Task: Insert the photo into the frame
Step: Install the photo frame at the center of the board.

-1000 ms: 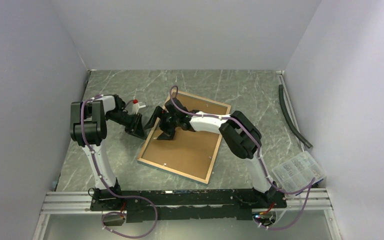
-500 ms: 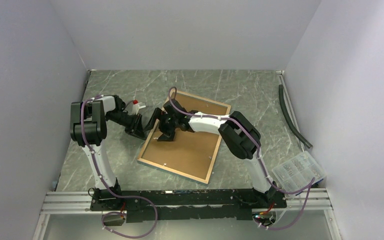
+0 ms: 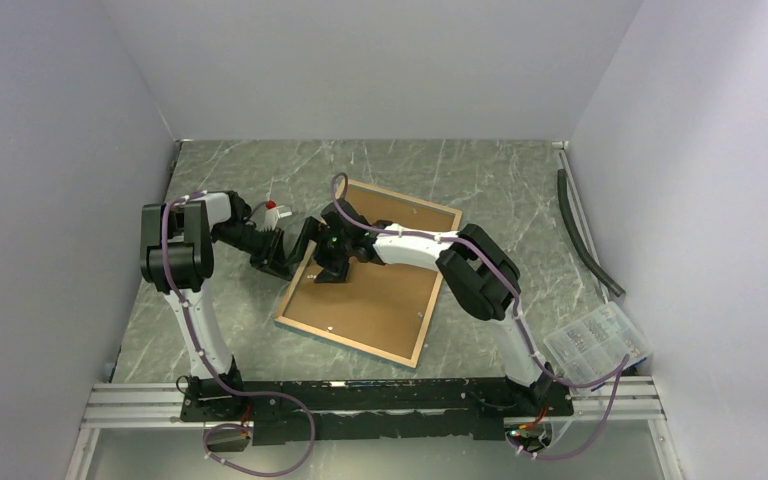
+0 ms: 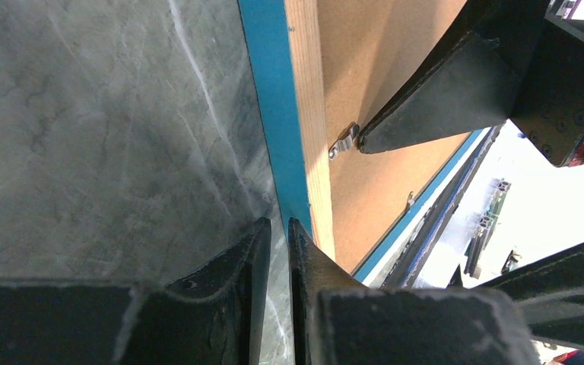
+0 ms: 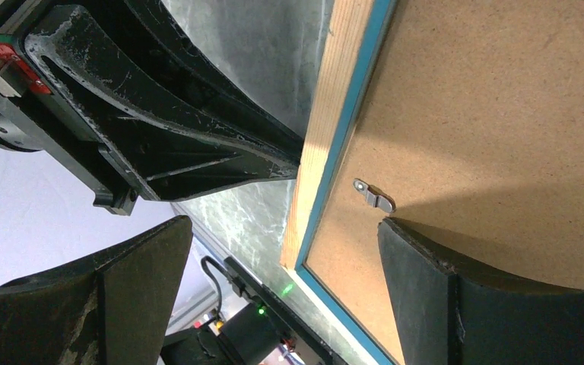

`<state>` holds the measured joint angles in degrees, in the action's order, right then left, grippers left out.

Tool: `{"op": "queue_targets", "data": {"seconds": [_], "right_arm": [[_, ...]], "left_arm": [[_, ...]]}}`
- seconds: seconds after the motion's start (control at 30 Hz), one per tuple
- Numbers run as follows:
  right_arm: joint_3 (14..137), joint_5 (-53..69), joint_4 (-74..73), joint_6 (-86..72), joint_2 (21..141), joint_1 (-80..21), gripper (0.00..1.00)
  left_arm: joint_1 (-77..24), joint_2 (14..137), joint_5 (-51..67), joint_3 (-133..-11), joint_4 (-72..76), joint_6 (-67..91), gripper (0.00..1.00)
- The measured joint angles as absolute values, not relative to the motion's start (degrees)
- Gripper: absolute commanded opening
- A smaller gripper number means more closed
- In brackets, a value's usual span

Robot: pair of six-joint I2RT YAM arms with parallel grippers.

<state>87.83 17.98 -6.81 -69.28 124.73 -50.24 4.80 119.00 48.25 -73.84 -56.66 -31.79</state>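
The frame [image 3: 348, 344] lies face down mid-table, pale wood rim up, with a brown backing board [image 3: 385, 290] inside it. The photo is hidden. My left gripper [image 3: 296, 252] is low on the table with its tips at the frame's left edge; in the left wrist view the gripper [image 4: 280, 225] is shut but for a thin gap, beside the turquoise side [image 4: 274, 114]. My right gripper [image 3: 326, 256] is open and straddles that rim [image 5: 327, 129]. One of its fingers [image 5: 441, 289] rests on the board [image 5: 502, 114] next to a metal clip [image 5: 374, 196].
A black hose [image 3: 585, 230] lies along the right wall. A clear plastic box [image 3: 600, 340] sits at the near right. Walls close the table on the left, back and right. The two grippers are very close together at the frame's left edge.
My left gripper has stayed at the frame's left edge. My right gripper has shifted slightly left over that rim. The frame has not moved.
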Motion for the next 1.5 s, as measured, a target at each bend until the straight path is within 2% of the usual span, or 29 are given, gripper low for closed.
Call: {"op": "queue_targets", "data": {"seconds": [1.5], "right_arm": [[88.58, 18.55, -0.34, -71.13, 127.24, -48.8, 0.96]], "left_arm": [[4.54, 119.0, 48.23, -73.71, -57.32, -32.14, 0.2]]}}
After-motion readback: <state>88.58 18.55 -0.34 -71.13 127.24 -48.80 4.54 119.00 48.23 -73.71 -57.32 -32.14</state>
